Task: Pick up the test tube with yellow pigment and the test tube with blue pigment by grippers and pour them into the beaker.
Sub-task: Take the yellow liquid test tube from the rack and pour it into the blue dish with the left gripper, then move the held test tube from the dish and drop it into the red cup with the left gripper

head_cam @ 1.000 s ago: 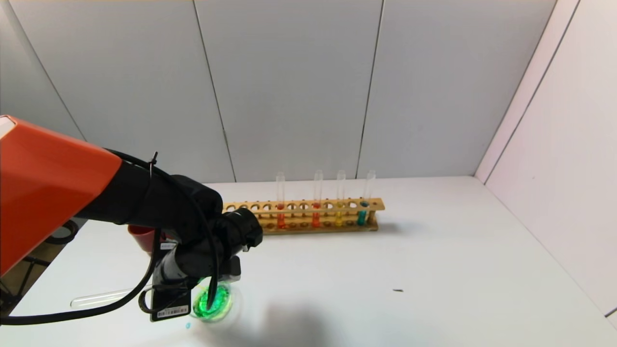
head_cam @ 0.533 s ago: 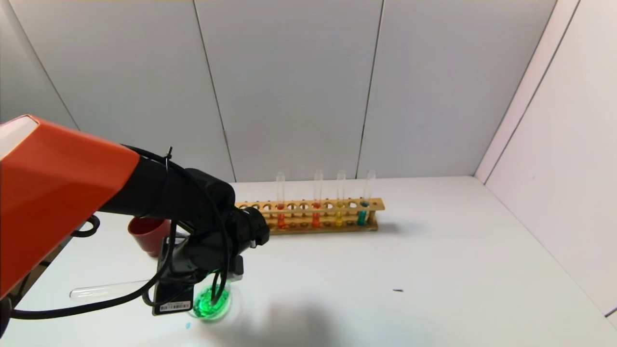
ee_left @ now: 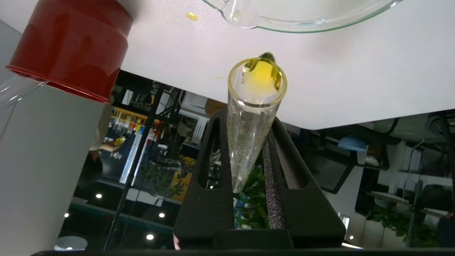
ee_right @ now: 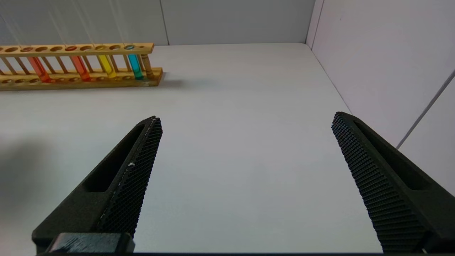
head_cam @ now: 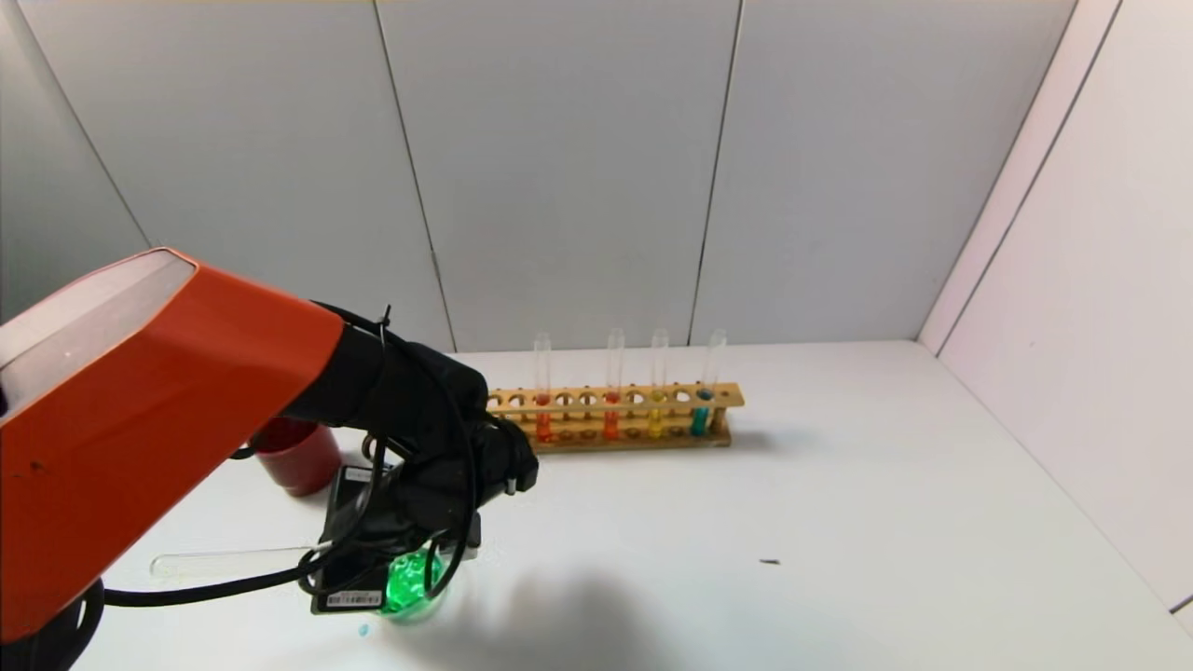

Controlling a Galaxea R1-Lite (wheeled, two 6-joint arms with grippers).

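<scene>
My left gripper [ee_left: 249, 122] is shut on a clear test tube [ee_left: 254, 106]. Only a yellow remnant shows at the tube's mouth, which points down at the table just beside the beaker's rim [ee_left: 302, 25]. In the head view the left gripper [head_cam: 419, 508] hangs tilted over the beaker [head_cam: 410, 585], which holds green liquid and is partly hidden by the hand. The clear tube [head_cam: 224, 562] left of the beaker is the one my left gripper holds. My right gripper [ee_right: 246, 117] is open and empty above bare table.
A wooden rack [head_cam: 615, 417] at the back holds two orange-red tubes, a yellow tube [head_cam: 657, 419] and a teal-blue tube [head_cam: 701, 417]. A dark red cup [head_cam: 298, 457] stands behind the beaker at the left. Small drops [head_cam: 363, 630] lie by the beaker. Walls close the back and right.
My left arm has shifted right and the wrist has turned. The hand now covers more of the beaker. The held tube has moved slightly right with the hand; the rack has not moved.
</scene>
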